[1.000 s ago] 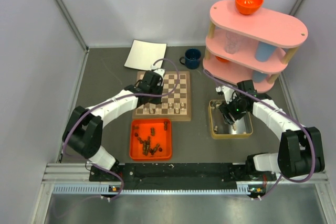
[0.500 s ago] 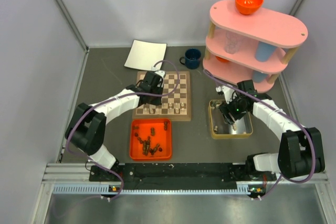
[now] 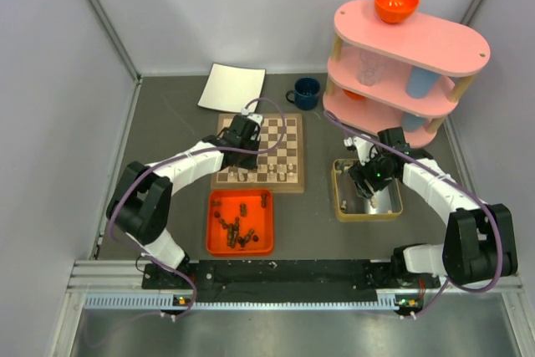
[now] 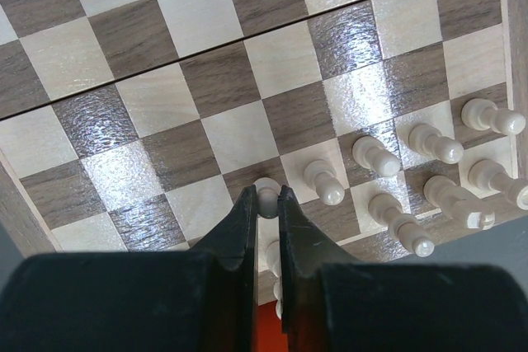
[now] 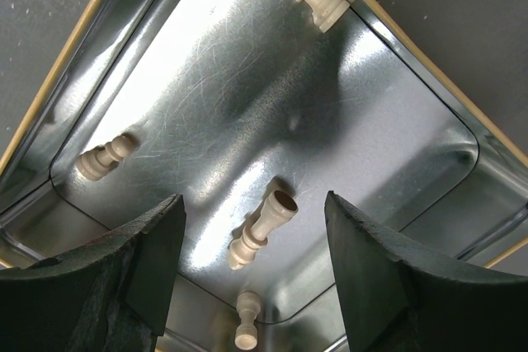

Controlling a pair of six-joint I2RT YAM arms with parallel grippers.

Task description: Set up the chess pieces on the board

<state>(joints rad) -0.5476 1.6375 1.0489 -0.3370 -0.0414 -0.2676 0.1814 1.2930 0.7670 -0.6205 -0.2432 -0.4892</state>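
Note:
The chessboard [image 3: 276, 144] lies mid-table, with several pale pieces along its near rows [image 4: 375, 157]. My left gripper [image 3: 242, 133] hovers over the board's left part, shut on a pale pawn [image 4: 266, 195] that it holds over a dark square of the board [image 4: 124, 55]. My right gripper [image 3: 374, 175] is open above the metal tray [image 3: 341, 198], which holds several pale pieces; one lying piece [image 5: 262, 228] sits between the fingers [image 5: 148, 269]. Dark pieces [image 3: 236, 227] lie in the orange tray [image 3: 215, 240].
A white sheet [image 3: 231, 87] and a dark blue mug [image 3: 305, 92] lie behind the board. A pink three-tier shelf [image 3: 410, 64] with an orange bowl [image 3: 395, 2] stands at the back right. Grey walls enclose the table.
The left arm has shifted slightly over the board's left part with the pawn. The right arm has not moved.

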